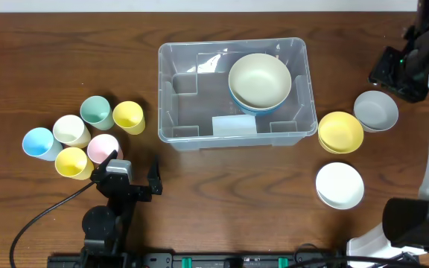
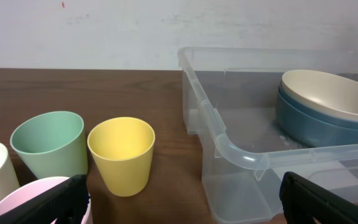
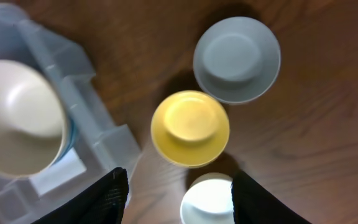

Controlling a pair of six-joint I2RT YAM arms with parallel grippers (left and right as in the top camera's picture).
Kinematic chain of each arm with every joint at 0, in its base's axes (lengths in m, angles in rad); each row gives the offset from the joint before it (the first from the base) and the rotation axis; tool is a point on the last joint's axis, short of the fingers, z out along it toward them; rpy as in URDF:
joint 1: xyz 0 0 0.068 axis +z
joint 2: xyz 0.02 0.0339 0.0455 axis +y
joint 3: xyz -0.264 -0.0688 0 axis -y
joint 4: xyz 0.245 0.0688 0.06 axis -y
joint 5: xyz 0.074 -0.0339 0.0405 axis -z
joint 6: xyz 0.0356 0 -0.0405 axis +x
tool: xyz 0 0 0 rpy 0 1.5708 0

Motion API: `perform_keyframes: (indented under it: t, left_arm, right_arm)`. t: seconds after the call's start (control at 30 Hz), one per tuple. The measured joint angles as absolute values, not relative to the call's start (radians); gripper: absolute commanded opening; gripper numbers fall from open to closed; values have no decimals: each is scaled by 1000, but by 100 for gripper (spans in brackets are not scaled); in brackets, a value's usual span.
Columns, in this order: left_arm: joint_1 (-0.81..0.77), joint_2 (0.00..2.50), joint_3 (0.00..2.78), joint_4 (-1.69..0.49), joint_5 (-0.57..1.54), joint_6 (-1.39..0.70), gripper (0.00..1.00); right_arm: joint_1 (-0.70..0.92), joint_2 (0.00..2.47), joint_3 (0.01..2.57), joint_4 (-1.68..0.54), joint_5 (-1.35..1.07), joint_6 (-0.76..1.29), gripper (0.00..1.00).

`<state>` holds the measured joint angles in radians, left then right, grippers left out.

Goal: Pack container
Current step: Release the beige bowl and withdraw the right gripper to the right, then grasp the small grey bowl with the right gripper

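Right wrist view shows the right fingers (image 3: pixel 112 196) spread and empty near the yellow bowl (image 3: pixel 190 127), so they should line up over it, grip 1 edge and carry it to the container (image 1: pixel 167 112) mid-way along the worktop (image 1: pixel 199 193); the left fingers (image 2: pixel 67 199) gape empty beside the cups (image 1: pixel 71 130).

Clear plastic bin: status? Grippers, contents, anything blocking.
Left gripper open, empty, near pastel plastic cups. Right gripper open, empty, near round yellow bowl. Large clear plastic bin holds cream bowl nested in blue bowl. Nothing blocking its mouth.
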<state>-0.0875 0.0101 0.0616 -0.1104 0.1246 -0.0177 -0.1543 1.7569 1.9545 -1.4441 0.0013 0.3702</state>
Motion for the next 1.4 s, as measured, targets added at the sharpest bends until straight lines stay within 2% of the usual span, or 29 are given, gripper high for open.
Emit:
perform_keyframes:
  t: [0.27, 0.63, 0.97, 1.2, 1.27, 1.4]
  left_arm:
    - [-88, 10, 62, -110, 125, -18, 98]
    - [-88, 10, 62, -110, 125, -17, 98]
    - [-88, 10, 62, -110, 124, -18, 98]
    - [-88, 10, 62, -110, 124, -18, 98]
    - [-88, 10, 62, -110, 125, -17, 98]
    - [-88, 10, 62, -110, 125, -18, 98]
  right_arm:
    - [-160, 1761, 1734, -1187, 5, 363, 61]
    - [-184, 1761, 1440, -869, 28, 363, 62]
    - [-192, 1771, 1275, -702, 38, 363, 60]
    - [-192, 1869, 1261, -675, 41, 362, 59]
    - [-192, 1893, 1260, -670, 42, 362, 58]
    - [-192, 1917, 1259, -656, 43, 356, 46]
